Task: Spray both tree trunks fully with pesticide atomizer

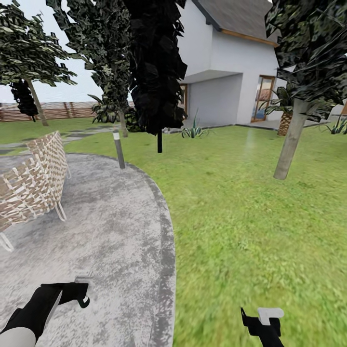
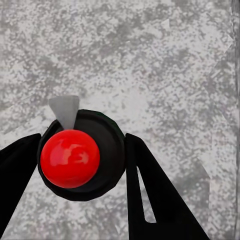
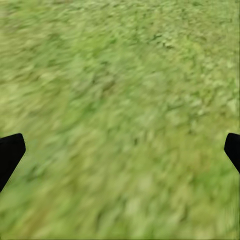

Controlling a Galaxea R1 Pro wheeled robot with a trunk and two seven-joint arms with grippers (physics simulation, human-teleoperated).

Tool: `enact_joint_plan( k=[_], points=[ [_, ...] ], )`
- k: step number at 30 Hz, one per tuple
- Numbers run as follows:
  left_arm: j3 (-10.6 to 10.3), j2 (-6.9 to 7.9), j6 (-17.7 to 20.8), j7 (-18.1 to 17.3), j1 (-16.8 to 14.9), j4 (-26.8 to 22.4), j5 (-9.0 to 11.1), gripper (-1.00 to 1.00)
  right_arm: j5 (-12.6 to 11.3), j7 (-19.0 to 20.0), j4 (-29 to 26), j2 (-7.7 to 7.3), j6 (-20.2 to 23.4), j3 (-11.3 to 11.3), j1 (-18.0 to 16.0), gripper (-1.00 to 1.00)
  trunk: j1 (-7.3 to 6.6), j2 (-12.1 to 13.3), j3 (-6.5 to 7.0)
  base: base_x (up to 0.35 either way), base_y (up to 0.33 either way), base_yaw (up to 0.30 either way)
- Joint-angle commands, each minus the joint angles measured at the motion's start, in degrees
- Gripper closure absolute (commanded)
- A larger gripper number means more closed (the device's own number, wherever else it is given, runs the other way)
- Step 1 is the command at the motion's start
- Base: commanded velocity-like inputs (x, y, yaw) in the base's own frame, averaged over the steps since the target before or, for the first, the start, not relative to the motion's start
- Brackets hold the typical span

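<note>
My left gripper (image 2: 82, 139) is shut on the pesticide atomizer (image 2: 70, 158), a black bottle with a round red top and a grey nozzle, seen from above against the grey concrete floor (image 2: 165, 65). In the head view the left gripper (image 1: 81, 290) hangs low over the paving (image 1: 111, 226). One tree trunk (image 1: 289, 144) leans on the lawn at the right. A second tree's trunk (image 1: 123, 126) stands farther back past the paving. My right gripper (image 1: 266, 315) is open over grass (image 3: 120, 100), holding nothing.
A woven wicker seat (image 1: 33, 183) stands on the paving at the left. A grey bollard (image 1: 118, 150) marks the paving's far edge, with a black columnar tree (image 1: 156, 72) just behind. A white house (image 1: 226, 62) and a wooden fence (image 1: 58, 111) close the back.
</note>
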Motion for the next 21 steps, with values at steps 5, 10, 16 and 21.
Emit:
enact_joint_plan(
  k=[5, 10, 16, 21],
  points=[
    [0.31, -0.05, 0.21, -0.55, -0.04, -0.06, -0.63, 1.0, 0.01, -0.13, 0.69, 0.03, -0.2, 0.01, -0.03, -1.0, -1.11, 2.0, 1.26, 0.0, 0.0, 0.136],
    [0.31, -0.05, 0.21, -0.55, -0.04, -0.03, -0.63, 1.0, 0.01, -0.13, 0.78, 0.04, -0.17, 0.01, -0.02, -1.0, -2.21, 4.0, 2.52, 0.0, 0.0, 0.176],
    [0.31, -0.1, 0.21, -0.53, -0.04, -0.02, -0.63, 1.0, 0.01, -0.13, 0.79, 0.04, -0.18, 0.1, -0.02, -1.0, -3.53, 6.41, 4.03, 0.0, 0.0, 0.181],
    [0.31, -0.12, 0.21, -0.5, -0.04, 0.37, -0.65, 1.0, 0.01, -0.13, 0.81, 0.04, -0.22, 0.07, -0.02, -1.0, -4.41, 8.01, 5.1, 0.0, 0.0, 0.181]
  ],
)
